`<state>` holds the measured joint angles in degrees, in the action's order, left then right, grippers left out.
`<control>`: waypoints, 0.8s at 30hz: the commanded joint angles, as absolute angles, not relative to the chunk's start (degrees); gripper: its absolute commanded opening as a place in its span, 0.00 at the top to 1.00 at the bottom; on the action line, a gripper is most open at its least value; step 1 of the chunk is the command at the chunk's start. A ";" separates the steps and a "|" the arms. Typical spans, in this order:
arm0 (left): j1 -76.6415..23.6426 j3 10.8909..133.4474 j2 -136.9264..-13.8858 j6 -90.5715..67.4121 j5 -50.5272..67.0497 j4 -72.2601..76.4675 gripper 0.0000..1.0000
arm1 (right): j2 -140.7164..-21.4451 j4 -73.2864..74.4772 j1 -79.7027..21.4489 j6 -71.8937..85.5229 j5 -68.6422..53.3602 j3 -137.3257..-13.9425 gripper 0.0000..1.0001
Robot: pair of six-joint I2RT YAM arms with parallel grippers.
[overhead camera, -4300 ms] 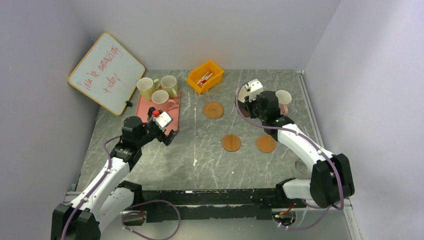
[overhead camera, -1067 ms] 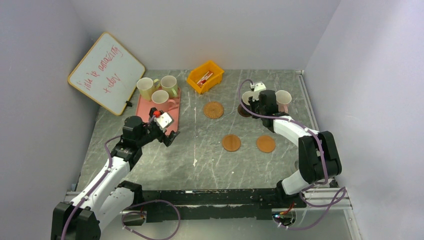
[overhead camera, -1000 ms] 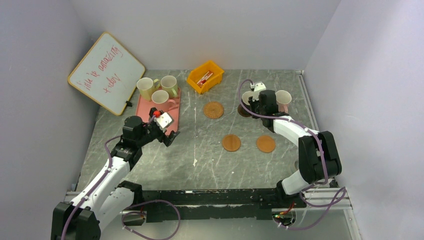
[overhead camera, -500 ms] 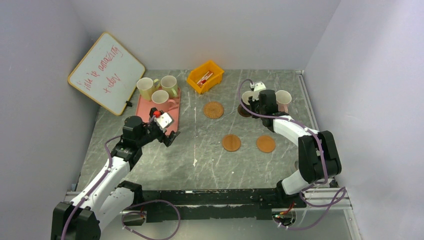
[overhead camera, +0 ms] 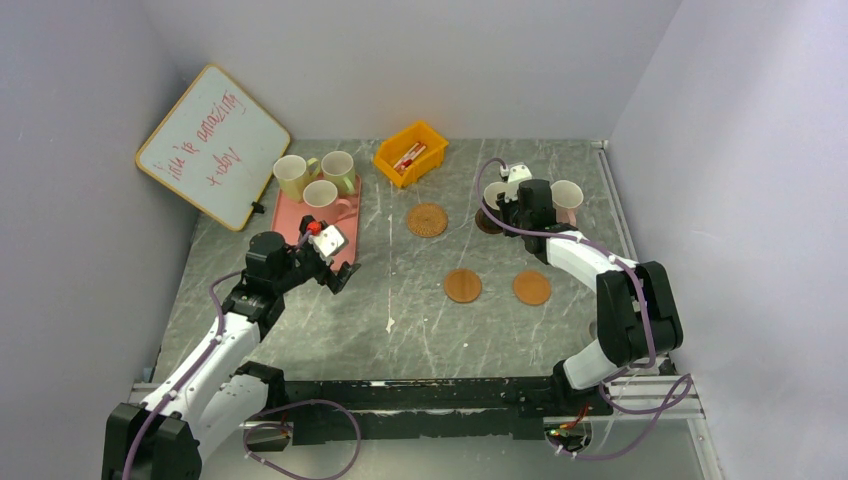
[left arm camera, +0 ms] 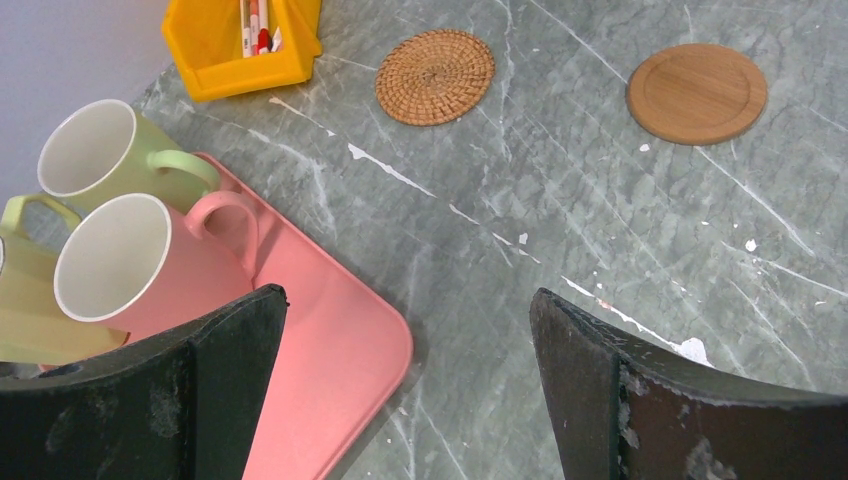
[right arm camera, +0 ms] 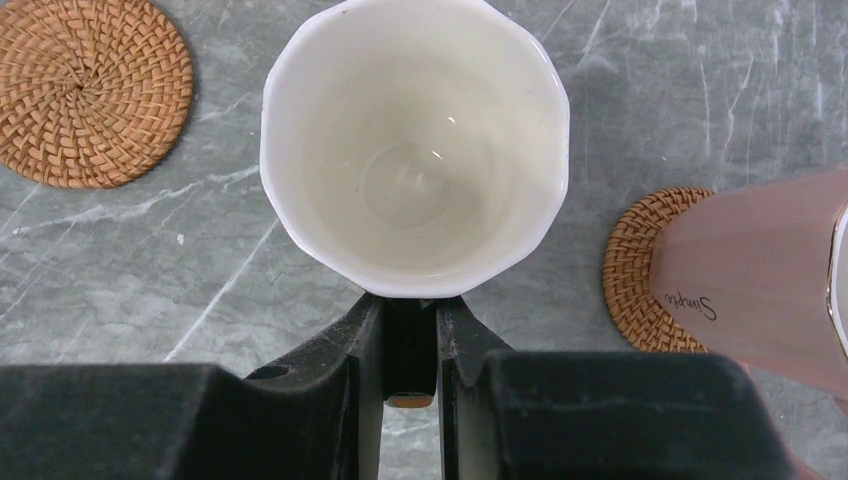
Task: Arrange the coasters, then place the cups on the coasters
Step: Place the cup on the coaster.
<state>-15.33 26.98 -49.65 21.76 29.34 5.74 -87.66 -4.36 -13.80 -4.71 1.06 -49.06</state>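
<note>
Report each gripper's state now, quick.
Left gripper: open, holding nothing.
Right gripper: shut on the handle of the cup.

I work in a lab test cell: plain pale walls (overhead camera: pixel 420 60) box in my grey marbled counter (overhead camera: pixel 400 320), a black mounting rail (overhead camera: pixel 420 398) with loose purple cables (overhead camera: pixel 310 403) lines its near edge, and a handwritten whiteboard (overhead camera: pixel 212 145) leans in the corner.

White arms (overhead camera: pixel 578 262) with black joints (overhead camera: pixel 265 252) and purple cables (overhead camera: pixel 300 403).
</note>
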 commanded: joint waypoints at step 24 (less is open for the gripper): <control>-15.12 27.25 -49.76 22.67 31.29 6.36 0.04 | -86.77 -8.35 -13.45 -4.48 1.49 -52.47 0.74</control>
<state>-15.33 26.98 -49.74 21.76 29.76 5.69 -87.66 -4.25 -13.80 -4.71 1.06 -49.12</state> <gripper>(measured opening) 0.966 0.257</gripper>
